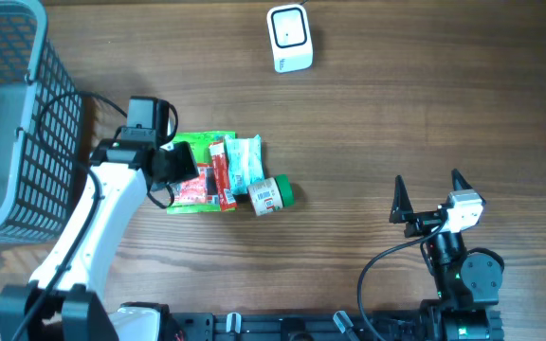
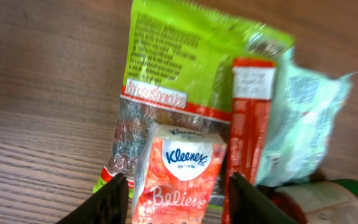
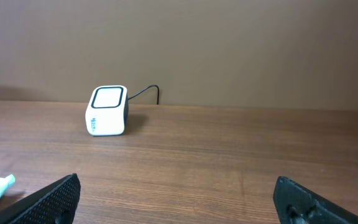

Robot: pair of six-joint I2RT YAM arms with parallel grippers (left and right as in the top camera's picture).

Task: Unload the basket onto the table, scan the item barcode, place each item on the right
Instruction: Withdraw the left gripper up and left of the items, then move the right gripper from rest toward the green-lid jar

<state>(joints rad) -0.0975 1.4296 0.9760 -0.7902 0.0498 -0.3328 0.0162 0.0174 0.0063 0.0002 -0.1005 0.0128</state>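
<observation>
One blue basket point(image 1: 8, 142) stands far left. Next to it, the left gripper point(image 2: 178, 183) has its fingers parted either side of one orange tissue pack point(image 2: 182, 168) marked "Kleenex", with a thin gap on each side, so nothing is pinched. The pack lies on one green packet point(image 2: 173, 56). To its right lie one red sachet point(image 2: 250, 112), one pale green pack point(image 2: 303, 118) and one green-capped bottle point(image 1: 273, 194) with a barcode label. One white scanner point(image 1: 289, 38) sits farther back. The right gripper point(image 1: 428, 180) is spread wide and empty.
</observation>
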